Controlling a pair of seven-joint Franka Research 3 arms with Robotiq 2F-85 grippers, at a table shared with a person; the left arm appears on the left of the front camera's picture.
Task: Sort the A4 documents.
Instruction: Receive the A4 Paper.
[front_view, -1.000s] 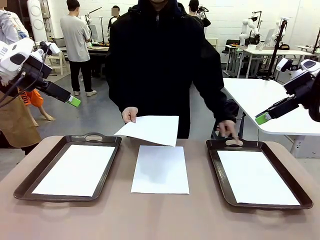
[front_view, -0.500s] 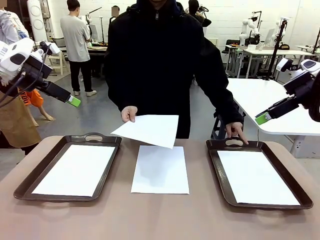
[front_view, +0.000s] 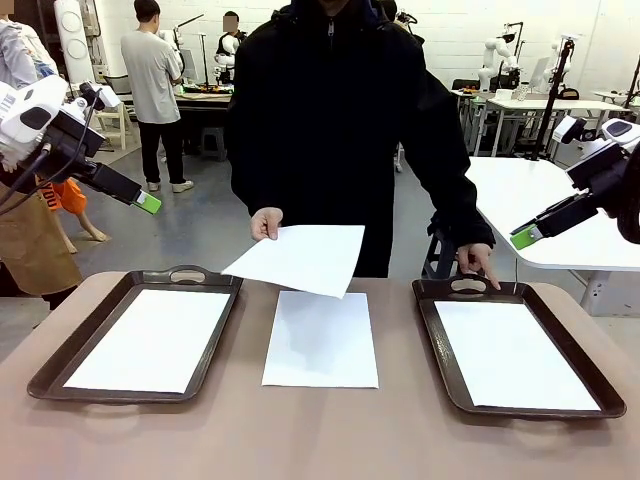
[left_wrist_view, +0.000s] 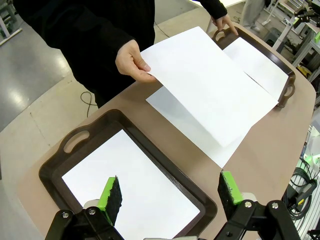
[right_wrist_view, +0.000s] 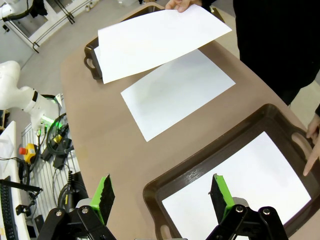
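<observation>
Both claws hang raised off the table's sides, jaws spread wide and holding nothing: left gripper (left_wrist_view: 169, 192) above the left tray (front_view: 140, 275), right gripper (right_wrist_view: 162, 192) above the right tray (front_view: 435, 340). Each tray already holds one white sheet flat on its floor. A third sheet (front_view: 321, 340) lies on the bare table (front_view: 320, 440) between the trays, its long axis running from my side toward the person, all four edges free and clear of both tray walls. A fourth sheet (front_view: 300, 258) is held in the air over the far end of that one, pinched at one corner by the person's hand (front_view: 266, 223). Its long axis runs roughly from the person toward my side, and the free end reaches over the sheet below. The person's other hand (front_view: 475, 262) rests at the right tray's far handle. Judged from the front view, the raised sheet lies ahead of and below both claws, inward of each, with my left claw somewhat the nearer. Open room lies over the table's middle; the tray rims and the person's hands bound it on either side.
</observation>
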